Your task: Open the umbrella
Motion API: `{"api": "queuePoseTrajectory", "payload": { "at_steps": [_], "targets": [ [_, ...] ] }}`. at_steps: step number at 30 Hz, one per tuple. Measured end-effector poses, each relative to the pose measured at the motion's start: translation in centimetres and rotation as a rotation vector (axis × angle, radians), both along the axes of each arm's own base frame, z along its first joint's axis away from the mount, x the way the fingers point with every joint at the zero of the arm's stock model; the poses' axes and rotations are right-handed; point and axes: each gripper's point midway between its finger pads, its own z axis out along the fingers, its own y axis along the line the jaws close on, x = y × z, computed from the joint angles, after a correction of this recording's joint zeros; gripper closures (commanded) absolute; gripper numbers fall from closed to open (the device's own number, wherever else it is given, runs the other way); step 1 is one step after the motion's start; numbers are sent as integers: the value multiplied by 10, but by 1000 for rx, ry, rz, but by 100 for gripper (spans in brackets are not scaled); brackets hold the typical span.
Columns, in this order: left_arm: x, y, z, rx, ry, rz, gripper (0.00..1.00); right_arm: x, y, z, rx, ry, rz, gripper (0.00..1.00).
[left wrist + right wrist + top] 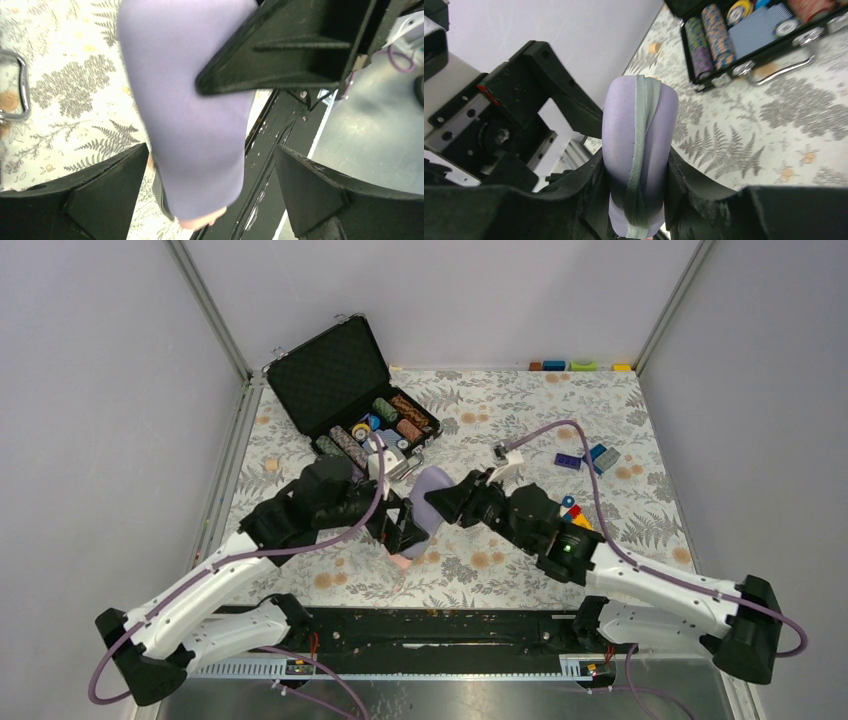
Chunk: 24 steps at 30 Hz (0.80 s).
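Mid-bench, the right gripper [636, 170] pinches the lilac sleeve [621, 125] sheathing the umbrella [202, 221]. The left wrist view, unlike the right, shows its pink handle tip poking out between the wide-spread fingers of the left gripper [210, 150].

One sleeved umbrella [428, 498], one open chip case [330, 375], two hands [403, 527] [450, 502]

Arms: left arm [200, 590] and right arm [650, 580] have white shells with black joints and wrists.
Bases [140, 665]: black blocks.
Cables [560, 424]: purple, one along each arm.
Left gripper [210, 150]: black, wedge-shaped fingers [100, 195].
Light [567, 547]: green dot on right arm.
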Motion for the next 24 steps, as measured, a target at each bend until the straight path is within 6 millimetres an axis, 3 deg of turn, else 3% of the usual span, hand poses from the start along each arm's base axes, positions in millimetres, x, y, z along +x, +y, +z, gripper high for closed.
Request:
{"api": "queuePoseTrajectory", "payload": {
  "at_steps": [3,6,11,15,21,24],
  "targets": [
    [3,5,19,-61,-37,25,1,1,-22,11,-5,-67,-49,100],
    [6,17,51,-167,-95,64,1,-5,-41,18,5,-119,-70,100],
    [-12,12,89,-314,-139,-47,1,-24,-49,37,74,-193,2,100],
    [-30,-1,88,-354,-81,-184,1,-43,-40,58,169,-255,114,100],
    [-35,-14,71,-334,2,-239,1,-70,-33,91,288,-356,255,100],
    [-42,-21,65,-325,40,-286,1,-74,-32,91,297,-368,281,100]
  ]
}}
